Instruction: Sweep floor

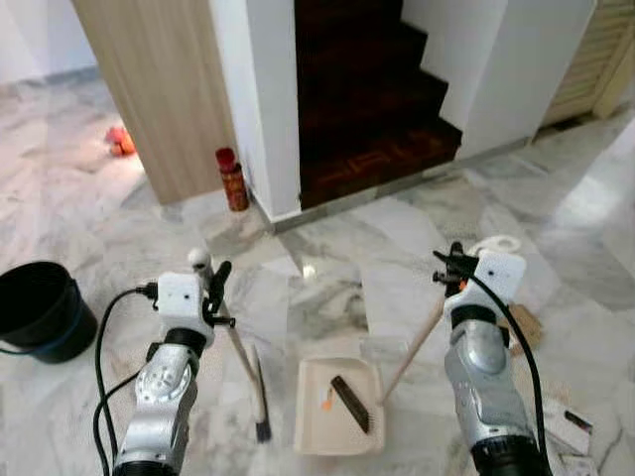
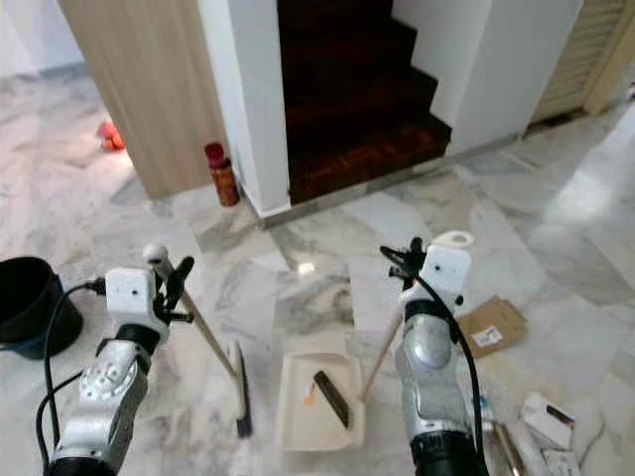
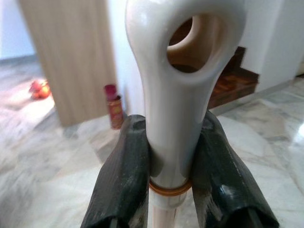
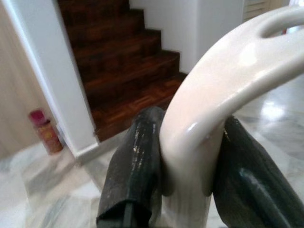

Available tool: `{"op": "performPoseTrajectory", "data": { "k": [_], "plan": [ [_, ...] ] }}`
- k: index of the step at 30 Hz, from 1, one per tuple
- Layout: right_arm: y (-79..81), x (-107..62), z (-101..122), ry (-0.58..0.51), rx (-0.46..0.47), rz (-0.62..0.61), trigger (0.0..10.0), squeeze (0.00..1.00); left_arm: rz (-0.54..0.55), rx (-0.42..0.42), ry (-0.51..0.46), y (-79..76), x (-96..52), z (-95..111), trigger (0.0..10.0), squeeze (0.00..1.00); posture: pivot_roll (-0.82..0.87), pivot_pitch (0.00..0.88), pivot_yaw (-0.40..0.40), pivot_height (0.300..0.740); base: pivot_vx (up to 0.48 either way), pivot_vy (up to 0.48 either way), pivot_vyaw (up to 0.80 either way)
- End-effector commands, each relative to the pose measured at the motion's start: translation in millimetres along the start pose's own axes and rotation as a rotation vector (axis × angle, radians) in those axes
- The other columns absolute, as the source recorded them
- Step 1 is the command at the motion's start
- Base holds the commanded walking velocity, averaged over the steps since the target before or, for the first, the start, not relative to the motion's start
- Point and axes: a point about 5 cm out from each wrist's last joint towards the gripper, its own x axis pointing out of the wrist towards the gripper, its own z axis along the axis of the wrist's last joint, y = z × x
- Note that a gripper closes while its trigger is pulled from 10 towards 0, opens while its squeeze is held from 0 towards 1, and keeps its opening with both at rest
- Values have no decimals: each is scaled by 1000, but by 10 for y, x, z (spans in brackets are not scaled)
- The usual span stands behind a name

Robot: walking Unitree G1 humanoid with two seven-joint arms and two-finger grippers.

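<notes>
My left gripper, at lower left of the head view, is clenched around the white top end of a broom handle. From my left wrist camera, both black fingers press against the handle just below its hanging hole. The wooden handle slants down to the broom head, which rests on the marble floor near the bottom centre of the frame.

My right gripper, at centre right, is clamped on the white looped grip of a dustpan handle; my right wrist camera shows its fingers squeezing the curved grip from both sides. The cream dustpan lies on the floor at bottom centre, just beside the broom head, with a dark comb-like piece and a small orange scrap inside it.

A black bucket sits at the left edge. A red canister stands by the white wall corner, next to dark wooden stairs at top centre. A piece of cardboard lies on the floor at lower right.
</notes>
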Motion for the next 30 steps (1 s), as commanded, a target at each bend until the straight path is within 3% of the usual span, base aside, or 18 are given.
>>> {"op": "performPoseTrajectory", "data": {
  "k": [1,5,11,30],
  "plan": [
    [73,38,135,-52,22,33,10000,0,0,20,-50,6,45,124,10000,0,47,70,29,740,0,274,0],
    [75,37,136,-53,21,35,10000,0,-1,18,-51,4,50,128,10000,0,47,67,30,740,0,271,0],
    [106,29,133,-54,25,45,10000,0,-1,22,-52,20,51,133,10000,0,52,55,33,740,0,276,686],
    [176,24,120,-50,32,96,10000,0,-10,25,-55,26,63,154,10000,0,59,46,41,740,0,277,88]
  ]
}}
